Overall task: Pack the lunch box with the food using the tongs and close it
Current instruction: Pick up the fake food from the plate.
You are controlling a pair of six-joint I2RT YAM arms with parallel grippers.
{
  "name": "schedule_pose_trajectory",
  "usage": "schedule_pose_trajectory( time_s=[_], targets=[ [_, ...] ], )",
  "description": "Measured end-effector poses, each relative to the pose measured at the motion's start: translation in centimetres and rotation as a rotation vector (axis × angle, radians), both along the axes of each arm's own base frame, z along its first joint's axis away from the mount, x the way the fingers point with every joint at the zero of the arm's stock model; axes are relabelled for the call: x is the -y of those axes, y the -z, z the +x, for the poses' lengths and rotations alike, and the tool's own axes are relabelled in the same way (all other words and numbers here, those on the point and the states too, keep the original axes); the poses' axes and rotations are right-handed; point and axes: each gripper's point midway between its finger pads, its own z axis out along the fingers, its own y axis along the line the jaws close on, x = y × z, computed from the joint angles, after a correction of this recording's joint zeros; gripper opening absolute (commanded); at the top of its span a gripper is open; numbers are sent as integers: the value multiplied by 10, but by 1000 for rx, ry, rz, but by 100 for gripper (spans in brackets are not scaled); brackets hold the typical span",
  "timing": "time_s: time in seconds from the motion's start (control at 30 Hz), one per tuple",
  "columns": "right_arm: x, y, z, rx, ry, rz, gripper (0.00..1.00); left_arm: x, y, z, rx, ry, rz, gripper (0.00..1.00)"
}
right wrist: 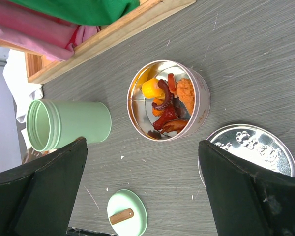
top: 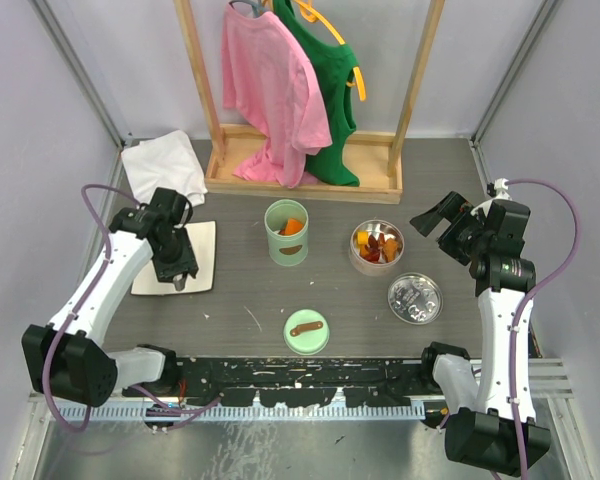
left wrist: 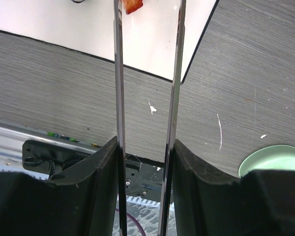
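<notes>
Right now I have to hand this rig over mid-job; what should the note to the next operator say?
Left hand: closed on the tongs, arms apart, over the white mat; a reddish food scrap beside one arm, not pinched.
Right hand: open, empty, raised to the right of the metal tin.
Most food is in the tin; a few orange pieces are in the green container.
Green lid and tin lid lie on the table.
Left: move the rest, put the green lid on.
</notes>
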Motion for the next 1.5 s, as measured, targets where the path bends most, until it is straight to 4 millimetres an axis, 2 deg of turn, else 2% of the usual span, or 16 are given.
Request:
schedule_pose_trajectory(
  time_s=[0.33,0.6,0.83,1.0,1.1,1.33,1.5],
  targets=[
    [0,0,0,-1,0,0,100,-1,7,14,8,25,-6,39],
    [0,0,0,0,0,0,100,-1,17,18,-34,27,-14,41],
    [0,-1,1,5,0,-1,100,3,17,16,-41,43,-39,25],
    [0,-1,1,6,0,-1,100,5,15,15,-40,56,-53,19],
    [0,-1,1,6,0,-1,100,9,8,15,-21,62,-74,18],
    [0,-1,1,7,0,-2,100,15,-30,20,100,74,-124,17],
    [0,1,1,4,0,-1,100,23,-48,20,135,87,-169,14]
  ],
)
